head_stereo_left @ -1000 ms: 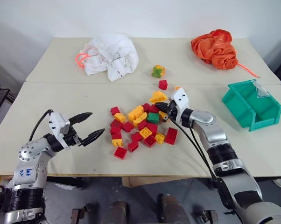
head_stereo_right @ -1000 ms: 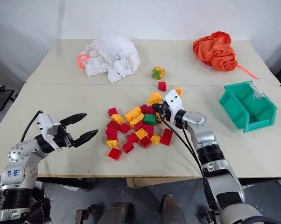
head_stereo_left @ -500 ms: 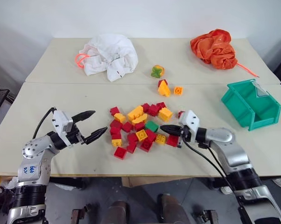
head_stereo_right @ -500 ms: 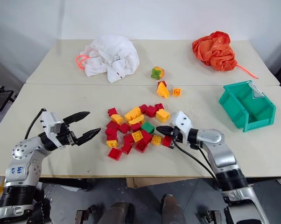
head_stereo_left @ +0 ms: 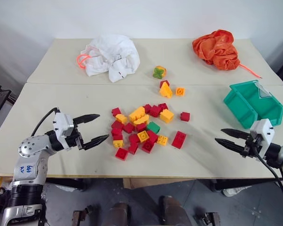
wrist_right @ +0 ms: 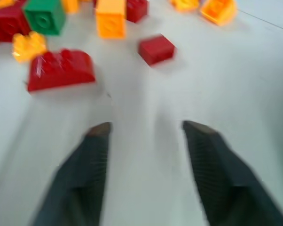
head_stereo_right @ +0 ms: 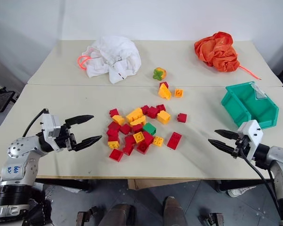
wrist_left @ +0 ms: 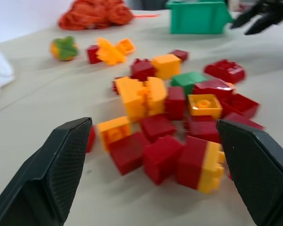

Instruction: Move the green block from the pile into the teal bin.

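The green block [head_stereo_left: 153, 127] lies on the table in the right half of the pile [head_stereo_left: 140, 128] of red and yellow bricks, touching its neighbours. The teal bin [head_stereo_left: 252, 104] stands at the table's right edge, with no brick visible inside. My left gripper [head_stereo_left: 102, 127] is open, level, just left of the pile and pointing at it. My right gripper [head_stereo_left: 219, 135] hangs open over bare table near the front edge, in front of the bin and well right of the pile, with nothing between its fingers. The right wrist view shows the green block [wrist_right: 43, 14] far from the fingers.
A white cloth bundle [head_stereo_left: 111, 56] and an orange cloth bundle [head_stereo_left: 216, 47] lie at the back. A rounded green-and-orange toy [head_stereo_left: 159, 72] sits between them. Loose bricks [head_stereo_left: 167, 88] lie behind the pile, and two red ones [head_stereo_left: 179, 139] to its right.
My right gripper pulled out of the pile, swung right and back toward the front edge, and opened. Some bricks were scattered; the green block stayed in the pile. The left gripper barely moved.
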`<act>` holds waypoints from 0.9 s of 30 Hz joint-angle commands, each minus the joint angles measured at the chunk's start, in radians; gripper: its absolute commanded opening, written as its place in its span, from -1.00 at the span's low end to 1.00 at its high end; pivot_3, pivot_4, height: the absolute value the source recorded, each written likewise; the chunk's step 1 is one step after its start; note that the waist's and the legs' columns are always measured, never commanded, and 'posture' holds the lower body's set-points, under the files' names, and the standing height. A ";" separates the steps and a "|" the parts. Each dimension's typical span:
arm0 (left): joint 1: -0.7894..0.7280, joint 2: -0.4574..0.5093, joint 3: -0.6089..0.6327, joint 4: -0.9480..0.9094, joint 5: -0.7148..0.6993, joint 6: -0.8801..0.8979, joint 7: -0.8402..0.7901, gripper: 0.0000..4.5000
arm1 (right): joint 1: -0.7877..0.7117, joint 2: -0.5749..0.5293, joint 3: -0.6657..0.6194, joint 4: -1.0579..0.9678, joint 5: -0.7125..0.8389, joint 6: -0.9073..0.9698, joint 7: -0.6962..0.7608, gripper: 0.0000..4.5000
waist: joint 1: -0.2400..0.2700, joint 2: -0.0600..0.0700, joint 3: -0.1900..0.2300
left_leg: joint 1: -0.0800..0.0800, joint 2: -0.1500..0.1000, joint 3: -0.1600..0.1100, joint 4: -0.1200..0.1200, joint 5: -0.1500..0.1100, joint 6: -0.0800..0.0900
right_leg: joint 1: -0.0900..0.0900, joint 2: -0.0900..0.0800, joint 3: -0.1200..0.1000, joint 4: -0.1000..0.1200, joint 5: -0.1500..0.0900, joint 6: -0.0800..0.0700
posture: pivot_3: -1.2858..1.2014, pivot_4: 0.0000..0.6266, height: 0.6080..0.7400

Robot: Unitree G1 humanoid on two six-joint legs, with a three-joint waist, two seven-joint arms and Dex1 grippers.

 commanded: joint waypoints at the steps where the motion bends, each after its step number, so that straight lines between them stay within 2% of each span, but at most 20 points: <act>1: -0.015 0.022 -0.009 0.004 -0.006 -0.019 -0.053 1.00 | -0.032 -0.005 0.024 -0.112 0.025 0.058 -0.023 0.72 | 0.000 0.000 0.000 | 0.000 0.000 0.000 0.000 0.000 0.000 | 0.000 0.000 0.000 0.000 0.000 0.000 | 0.03 -0.52 1.00; 3: -0.022 0.021 -0.009 0.009 -0.008 -0.017 -0.060 1.00 | -0.061 0.010 0.060 -0.169 0.037 0.119 -0.051 0.99 | 0.002 0.000 0.000 | 0.000 0.000 0.000 0.000 0.000 0.000 | -0.001 0.000 0.000 0.000 0.000 0.000 | 0.03 -0.52 1.00; 9: -0.031 0.006 -0.018 -0.013 -0.013 -0.004 -0.051 1.00 | -0.220 0.083 0.241 -0.275 0.013 0.322 -0.162 0.99 | 0.004 0.000 0.000 | -0.001 0.000 -0.001 0.001 0.000 0.000 | -0.001 -0.001 -0.001 0.000 0.000 0.000 | 0.03 -0.52 1.00; 11: -0.028 -0.003 -0.023 -0.025 -0.013 -0.001 -0.041 1.00 | -0.311 0.132 0.333 -0.227 -0.062 0.366 -0.230 0.99 | 0.004 0.000 0.000 | -0.002 -0.001 -0.002 0.001 0.000 0.000 | -0.001 -0.002 -0.001 0.000 0.000 0.000 | 0.03 -0.52 1.00; 15: -0.013 -0.016 -0.021 -0.056 -0.015 0.010 -0.014 1.00 | -0.427 0.207 0.450 -0.115 -0.197 0.322 -0.302 0.99 | 0.002 0.000 0.000 | -0.002 -0.001 -0.002 0.001 0.000 0.000 | -0.002 -0.002 -0.001 0.000 0.000 0.000 | 0.03 -0.52 1.00; 19: 0.003 -0.017 -0.006 -0.068 -0.019 0.015 0.009 1.00 | -0.462 0.254 0.512 -0.097 -0.222 0.313 -0.279 0.99 | 0.003 0.000 0.000 | -0.003 -0.001 -0.003 0.000 0.000 0.000 | -0.003 -0.002 -0.003 0.000 0.000 0.000 | 0.03 -0.52 1.00; 27: 0.025 -0.018 0.002 -0.088 -0.022 0.015 0.045 1.00 | -0.427 0.339 0.580 -0.245 -0.198 0.443 -0.277 0.99 | -0.003 0.000 0.000 | -0.004 -0.001 -0.003 0.000 0.000 0.000 | -0.003 -0.002 -0.003 0.000 0.000 0.000 | 0.03 -0.52 1.00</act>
